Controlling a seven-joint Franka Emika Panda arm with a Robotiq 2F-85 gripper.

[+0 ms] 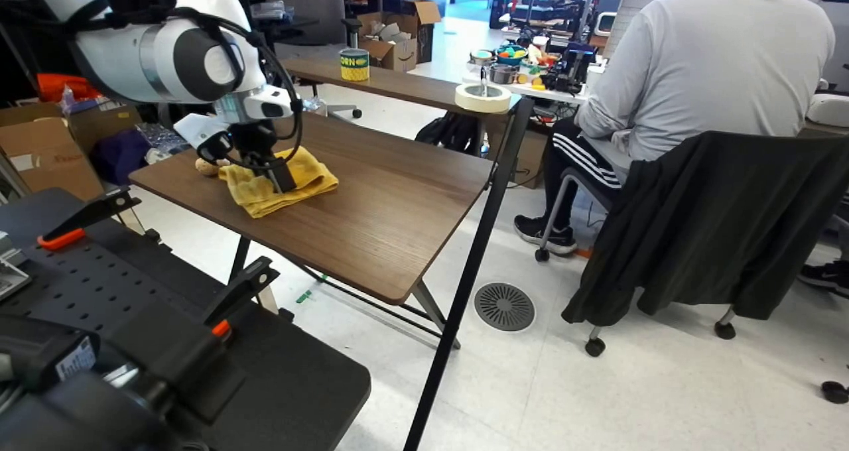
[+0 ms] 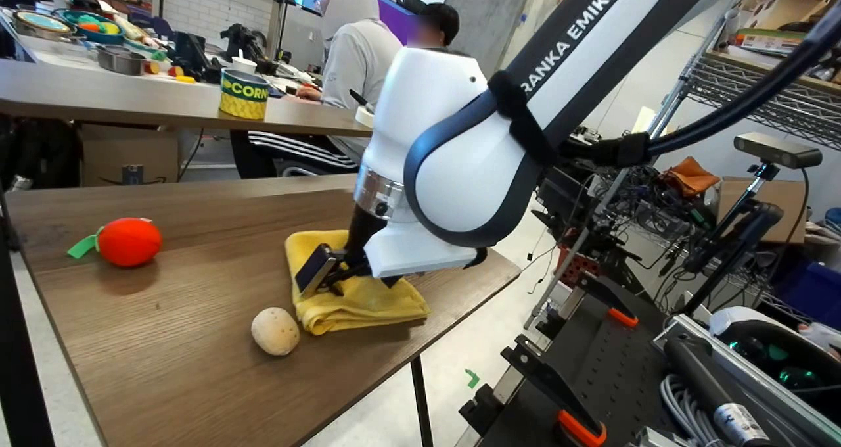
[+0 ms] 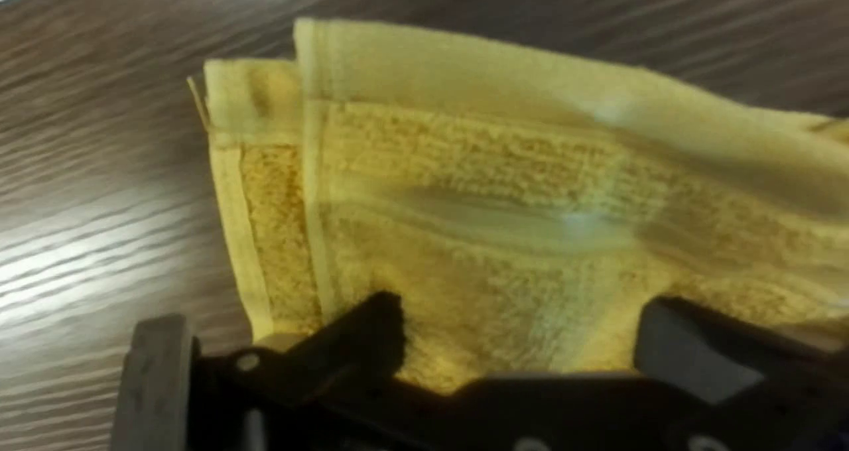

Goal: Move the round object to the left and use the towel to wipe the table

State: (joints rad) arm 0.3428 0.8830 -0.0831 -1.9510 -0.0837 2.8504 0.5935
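Observation:
The folded yellow towel lies on the brown table; it shows in the other views too. My gripper points down onto the towel with its fingers well apart and towel cloth showing between them. In both exterior views the gripper is at the towel; I cannot tell how hard it touches. A beige, potato-like round object sits beside the towel, partly visible as well in an exterior view. A red-orange ball with a green tab sits farther off on the table.
A raised shelf along the table's edge holds a corn can and a tape roll. A black bench with clamps stands by the table. A person sits beyond the shelf.

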